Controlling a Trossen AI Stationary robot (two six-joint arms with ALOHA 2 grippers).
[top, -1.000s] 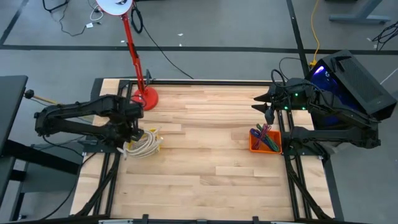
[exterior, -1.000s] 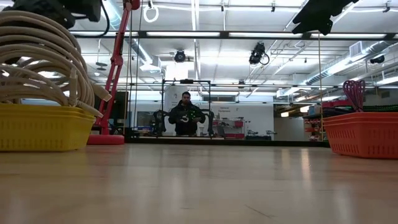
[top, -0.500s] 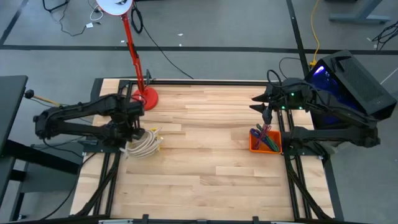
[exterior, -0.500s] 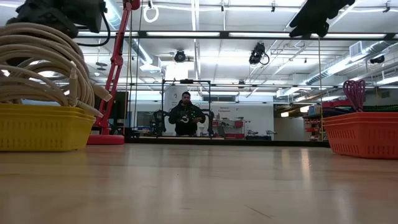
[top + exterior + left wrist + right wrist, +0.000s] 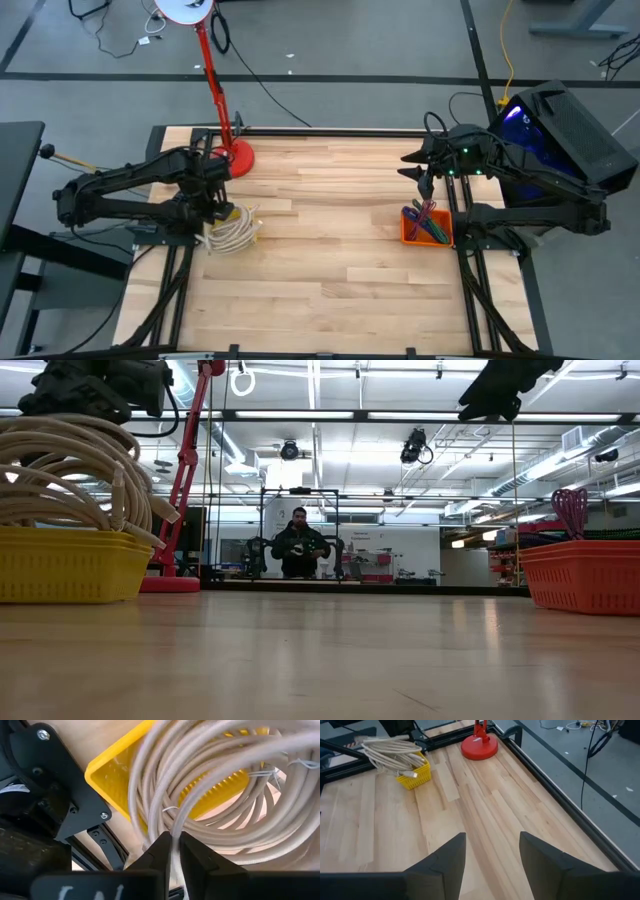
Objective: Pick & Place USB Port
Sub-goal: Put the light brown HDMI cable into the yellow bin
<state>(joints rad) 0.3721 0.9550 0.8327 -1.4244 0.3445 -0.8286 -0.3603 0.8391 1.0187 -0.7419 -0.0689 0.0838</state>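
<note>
Left claw pinches a beige cable, coiled without clear direction in the yellow basket near the wooden tabletop's left edge; right claw gapes empty.

**Open centre, clutter at both edges**

Centre of tabletop lies bare from front to back: wide lane for any end effector. Left side blocked by yellow basket piled w/ cable coils rising above its rim; left end effector sits right over it, fingers pinched on one strand. Red lamp base & post stand just behind basket, at back-left. Right edge: orange basket w/ items sticking up. Right end effector hangs near, behind it, fingers apart.
</note>
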